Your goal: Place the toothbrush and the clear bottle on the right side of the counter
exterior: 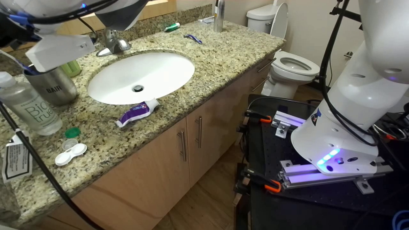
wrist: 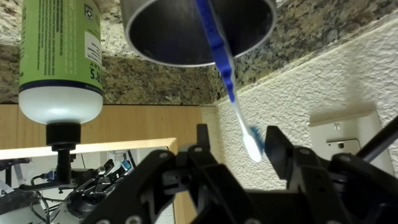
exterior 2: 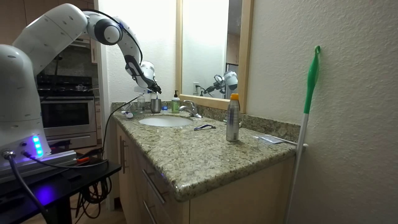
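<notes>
Nearest of all in the wrist view, my black fingers point(wrist: 276, 152) stand parted and hold nothing. Between them shows the head of the toothbrush point(wrist: 221, 59), closer to the right finger; whether its bristles touch me, I cannot tell. Its blue handle leans in the cup point(wrist: 168, 37), and, in the same view, the soap point(wrist: 60, 62) stands left of that. In an exterior view, the bottle point(exterior: 33, 108) stands at the near left of the counter point(exterior: 223, 60), just beside the cup and outside my grasp. Just to its right lie a green lid point(exterior: 72, 132) and, nearer, a white lens case point(exterior: 71, 154). Farther right, the toothpaste point(exterior: 137, 112) lies at the near edge of the sink point(exterior: 163, 76). In both exterior views, the razor point(exterior 2: 204, 127) lies between the sink and the can point(exterior 2: 233, 121), which stands upright.
</notes>
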Robot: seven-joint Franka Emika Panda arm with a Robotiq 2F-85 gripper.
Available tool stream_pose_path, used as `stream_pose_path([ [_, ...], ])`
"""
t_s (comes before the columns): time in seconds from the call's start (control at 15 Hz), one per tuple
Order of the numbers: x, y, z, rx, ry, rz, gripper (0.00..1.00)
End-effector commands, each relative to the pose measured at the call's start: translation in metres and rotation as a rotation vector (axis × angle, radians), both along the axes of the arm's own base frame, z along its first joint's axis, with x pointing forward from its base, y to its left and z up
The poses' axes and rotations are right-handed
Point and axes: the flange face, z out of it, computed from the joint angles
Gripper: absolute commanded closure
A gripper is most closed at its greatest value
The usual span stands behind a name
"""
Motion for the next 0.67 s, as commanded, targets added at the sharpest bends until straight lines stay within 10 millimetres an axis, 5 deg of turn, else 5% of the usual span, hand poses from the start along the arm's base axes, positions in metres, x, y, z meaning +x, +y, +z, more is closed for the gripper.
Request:
stream_pose_path([
  [0.0, -0.007, 0.0, 0.01, 0.0, 0.014, -0.01, 0.81],
  [0.2, -0.006, 0.001, 0.015, 0.013, 0.011, -0.019, 0.99],
  [0.47, -0.006, -0.002, 0.026, 0.017, 0.001, -0.043, 0.97],
  [0.6, -0.003, -0.007, 0.049, 0.018, -0.046, -0.063, 0.97],
])
